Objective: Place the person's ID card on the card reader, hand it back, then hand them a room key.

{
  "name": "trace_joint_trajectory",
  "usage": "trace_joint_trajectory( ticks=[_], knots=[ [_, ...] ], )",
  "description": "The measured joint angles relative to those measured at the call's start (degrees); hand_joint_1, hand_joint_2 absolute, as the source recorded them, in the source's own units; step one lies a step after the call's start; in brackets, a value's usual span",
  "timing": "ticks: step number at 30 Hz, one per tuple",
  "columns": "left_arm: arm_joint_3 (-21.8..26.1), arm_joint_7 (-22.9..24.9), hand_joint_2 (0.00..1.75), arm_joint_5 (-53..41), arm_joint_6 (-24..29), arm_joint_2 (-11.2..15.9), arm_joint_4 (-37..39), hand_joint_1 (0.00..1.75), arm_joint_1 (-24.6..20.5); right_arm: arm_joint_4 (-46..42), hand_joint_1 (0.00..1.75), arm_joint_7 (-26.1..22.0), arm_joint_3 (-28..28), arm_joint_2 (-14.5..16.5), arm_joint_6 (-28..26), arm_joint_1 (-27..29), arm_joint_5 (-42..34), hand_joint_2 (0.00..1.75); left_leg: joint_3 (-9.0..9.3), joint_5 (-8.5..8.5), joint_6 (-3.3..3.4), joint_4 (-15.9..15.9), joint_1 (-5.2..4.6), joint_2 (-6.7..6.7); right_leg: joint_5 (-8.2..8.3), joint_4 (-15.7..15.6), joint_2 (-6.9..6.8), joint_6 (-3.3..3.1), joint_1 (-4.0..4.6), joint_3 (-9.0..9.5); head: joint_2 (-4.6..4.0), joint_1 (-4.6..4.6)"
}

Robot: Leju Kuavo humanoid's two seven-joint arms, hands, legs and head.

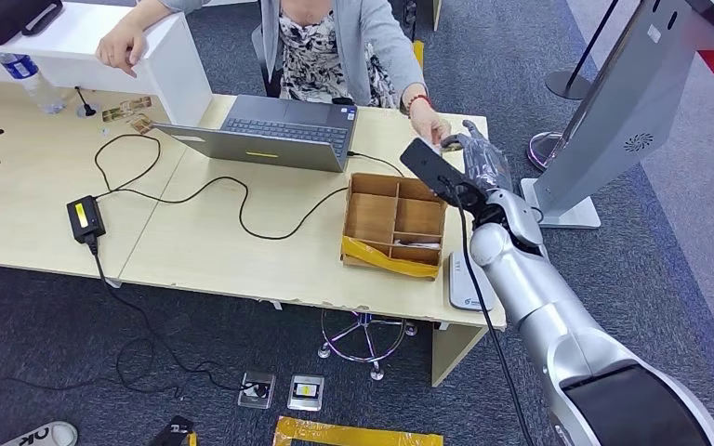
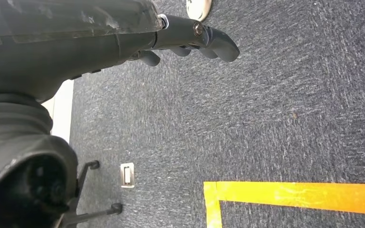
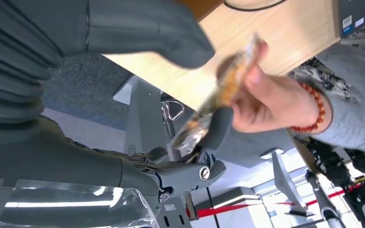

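— At the far right corner of the surface [image 1: 242, 251], what is the right robot hand [image 1: 477, 153] doing?

— It is raised beside the person's hand [image 1: 430, 125], and a card [image 3: 218, 95] sits between the two. From the wrist, the person's fingers pinch one end of the card while the robot hand's fingers [image 3: 217, 128] press on the other end, so both hold it.

— Which way does the card run?

— Its long axis slants from the robot hand's fingertips up toward the person's hand, seen nearly edge-on. It is blurred; its printing cannot be read.

— And the left robot hand [image 2: 190, 42]?

— It hangs over grey carpet, fingers loosely curled and apart, holding nothing. A strip of yellow floor tape [image 2: 294, 195] lies below it.

— What else is on the surface?

— A wooden divider box [image 1: 395, 226] just beside the right arm, a white card reader [image 1: 465, 283] at the near edge partly under the arm, an open laptop [image 1: 274, 130] in front of the person, and a black power adapter [image 1: 85, 218] with its cable looping across.
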Motion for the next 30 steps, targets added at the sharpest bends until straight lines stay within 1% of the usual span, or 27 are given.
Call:
trace_joint_trajectory(
  ticks=[3, 10, 14, 17, 21, 26, 30],
  knots=[
    [-0.2, 0.0, 0.0, 0.0, -0.2, 0.1, 0.0, 0.0, 0.0, 0.0, 0.0, -0.3, 0.0, 0.0, 0.5, 0.0, -0.1, 0.0, 0.0, 0.0, -0.01, 0.0, 0.0, 0.0, 0.0, 0.0, -0.01, 0.0, 0.0, 0.0, 0.0, -0.01],
    [-0.7, 0.0, 0.0, 0.7, -0.3, 0.1, 0.0, 0.0, 0.1, -0.4, 0.0, -0.3, 0.0, -0.4, -0.5, 0.3, 0.8, 0.0, 0.02, 0.0, -0.01, 0.0, 0.0, 0.0, 0.0, 0.0, -0.01, 0.0, 0.0, 0.0, 0.0, -0.01],
    [-0.7, -0.2, 0.0, 1.2, -0.4, 0.1, 0.0, 0.0, 0.6, -3.4, 0.0, -0.1, -0.1, -2.6, -0.8, 2.4, 0.8, 0.0, 0.02, -0.01, 0.0, 0.0, 0.0, 0.0, 0.0, 0.0, -0.03, 0.0, 0.0, 0.02, 0.0, -0.01],
    [-0.7, -0.2, 0.0, 1.7, -0.3, 0.1, 0.0, 0.0, 1.4, -7.7, 0.0, 2.5, -0.2, -4.9, 0.8, 5.4, 0.7, 0.0, 0.02, -0.04, 0.0, 0.0, 0.0, 0.0, 0.0, -0.1, 0.0, 0.0, 0.0, 0.02, 0.0, -0.01],
    [-0.7, -0.5, 0.0, 3.0, 0.3, 0.0, 0.0, 0.0, 2.5, -15.8, 0.0, 7.1, -0.1, -8.2, 3.7, 10.4, 0.2, 1.75, 0.01, -0.06, 0.01, 0.0, 0.0, 0.01, 0.0, -0.1, 0.0, 0.0, 0.0, 0.01, 0.0, 0.0],
    [-0.7, -1.4, 0.0, 4.2, 1.3, -0.2, 0.0, 0.0, 3.0, -25.4, 0.0, 9.9, 0.0, -11.2, 4.4, 15.5, -0.9, 1.75, 0.01, -0.07, 0.0, 0.0, 0.01, 0.03, 0.0, -0.1, 0.02, 0.0, 0.01, 0.0, 0.0, -0.01],
    [-0.7, -2.3, 0.0, 4.7, 1.9, -0.4, 0.0, 0.0, 3.1, -31.7, 0.0, 11.0, 0.3, -12.6, 4.2, 18.7, -2.2, 1.75, 0.01, -0.06, 0.0, 0.0, 0.03, 0.03, 0.0, -0.1, 0.03, 0.0, 0.03, 0.01, 0.0, -0.01]
  ],
)
